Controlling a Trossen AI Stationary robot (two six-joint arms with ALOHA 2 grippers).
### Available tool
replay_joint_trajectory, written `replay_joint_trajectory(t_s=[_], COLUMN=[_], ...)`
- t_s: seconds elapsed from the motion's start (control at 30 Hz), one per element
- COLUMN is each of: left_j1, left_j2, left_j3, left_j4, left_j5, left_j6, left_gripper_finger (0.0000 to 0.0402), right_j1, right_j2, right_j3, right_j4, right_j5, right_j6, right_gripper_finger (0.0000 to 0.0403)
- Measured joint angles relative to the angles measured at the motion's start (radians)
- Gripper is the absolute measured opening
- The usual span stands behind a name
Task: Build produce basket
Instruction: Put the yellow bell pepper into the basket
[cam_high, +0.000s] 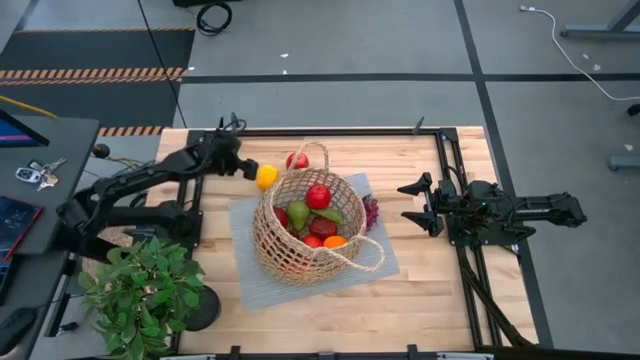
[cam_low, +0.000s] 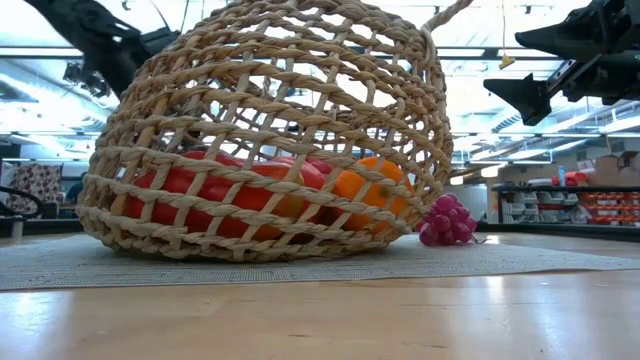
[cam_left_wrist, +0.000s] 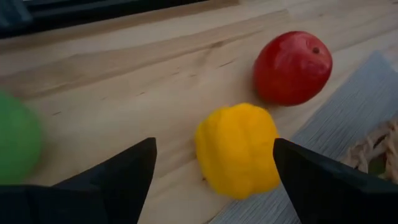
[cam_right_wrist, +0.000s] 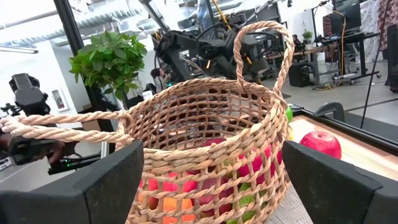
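Observation:
The tan wicker basket (cam_high: 305, 232) stands on a grey mat (cam_high: 250, 285) mid-table, holding red, green and orange produce (cam_high: 318, 196). A yellow pepper (cam_left_wrist: 237, 149) lies on the wood at the mat's far left edge, next to a red apple (cam_left_wrist: 292, 67); a green fruit (cam_left_wrist: 17, 144) lies farther left. My left gripper (cam_high: 248, 170) is open, its fingers still above the yellow pepper without touching it. My right gripper (cam_high: 418, 205) is open and empty, right of the basket. Purple grapes (cam_high: 371, 212) lie on the mat beside the basket.
A leafy potted plant (cam_high: 140, 295) stands at the table's near left corner. Black rails (cam_high: 455, 160) run along the table's edges. Bare wood lies near the front edge and between the basket and my right gripper.

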Motion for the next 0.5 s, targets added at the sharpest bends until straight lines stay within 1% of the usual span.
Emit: replay_joint_trajectory(t_s=[0.1,0.2,0.3,0.37,0.5], left_j1=[-0.004,-0.011,-0.012,-0.005,-0.002], left_j2=[0.070,0.143,0.211,0.253,0.341], left_j3=[0.044,0.093,0.142,0.165,0.185], left_j4=[-0.001,-0.002,-0.005,-0.006,-0.006], left_j5=[0.009,0.010,0.024,0.061,0.085], left_j6=[0.014,0.068,0.150,0.203,0.308], left_gripper_finger=[0.0332,0.0332,0.0332,0.0332,0.0329], right_j1=[0.000,0.000,0.000,0.000,0.000], right_j2=[0.000,0.000,0.000,0.000,0.000], right_j3=[0.000,0.000,0.000,0.000,0.000], right_j4=[0.000,0.000,0.000,0.000,0.000], right_j5=[0.000,0.000,0.000,0.000,0.000], right_j6=[0.000,0.000,0.000,0.000,0.000], right_gripper_finger=[0.0384,0.0384,0.0384,0.0384,0.0384])
